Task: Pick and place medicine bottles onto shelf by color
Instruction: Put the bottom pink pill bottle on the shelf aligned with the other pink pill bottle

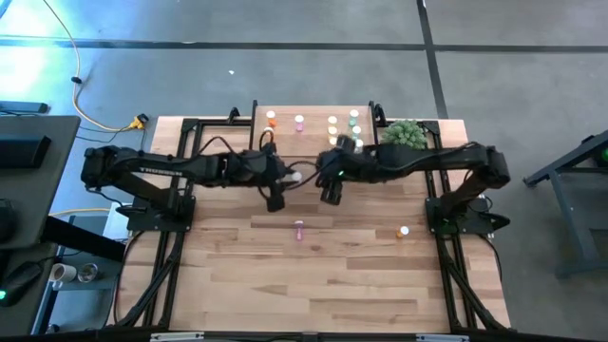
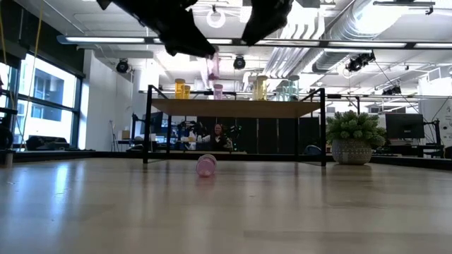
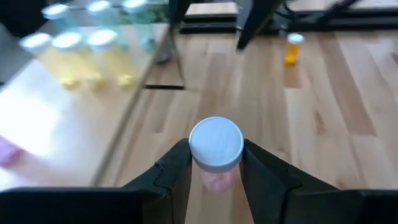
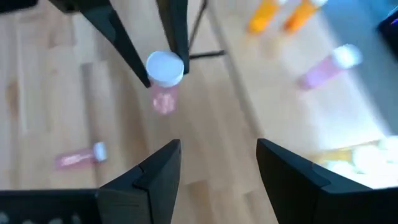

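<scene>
A tiny pink medicine bottle with a white cap (image 3: 216,149) is hanging above the wooden counter (image 1: 332,285), pinched in the left hand (image 3: 216,163); just rightward, the right hand (image 4: 217,163) is hovering with fingers spread, holding nothing.

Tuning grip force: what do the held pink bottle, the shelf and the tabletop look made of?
Pink bottle in the left gripper: translucent tinted plastic body, matte white cap, probably plastic.
Shelf: pale wood board, smooth; thin black legs, likely metal.
Tabletop: light butcher-block wood, visible plank seams and grain, slight sheen.
</scene>
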Action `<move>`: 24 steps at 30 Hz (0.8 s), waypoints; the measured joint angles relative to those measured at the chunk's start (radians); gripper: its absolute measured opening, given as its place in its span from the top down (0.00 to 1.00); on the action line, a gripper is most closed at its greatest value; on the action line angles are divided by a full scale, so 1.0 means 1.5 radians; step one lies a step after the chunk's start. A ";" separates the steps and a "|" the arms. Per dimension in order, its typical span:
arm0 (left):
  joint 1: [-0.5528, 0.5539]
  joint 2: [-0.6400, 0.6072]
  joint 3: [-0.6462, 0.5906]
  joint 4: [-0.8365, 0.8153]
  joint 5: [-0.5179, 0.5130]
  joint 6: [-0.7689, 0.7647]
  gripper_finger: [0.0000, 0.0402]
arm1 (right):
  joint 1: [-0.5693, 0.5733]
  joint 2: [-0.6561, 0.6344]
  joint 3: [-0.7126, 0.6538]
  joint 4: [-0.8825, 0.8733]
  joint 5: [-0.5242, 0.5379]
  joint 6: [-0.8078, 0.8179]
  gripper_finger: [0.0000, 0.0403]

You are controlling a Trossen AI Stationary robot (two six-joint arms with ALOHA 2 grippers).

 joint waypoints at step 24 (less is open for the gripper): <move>0.238 0.077 0.123 -0.062 0.069 0.000 0.71 | -0.104 -0.118 0.000 -0.015 0.035 -0.054 0.50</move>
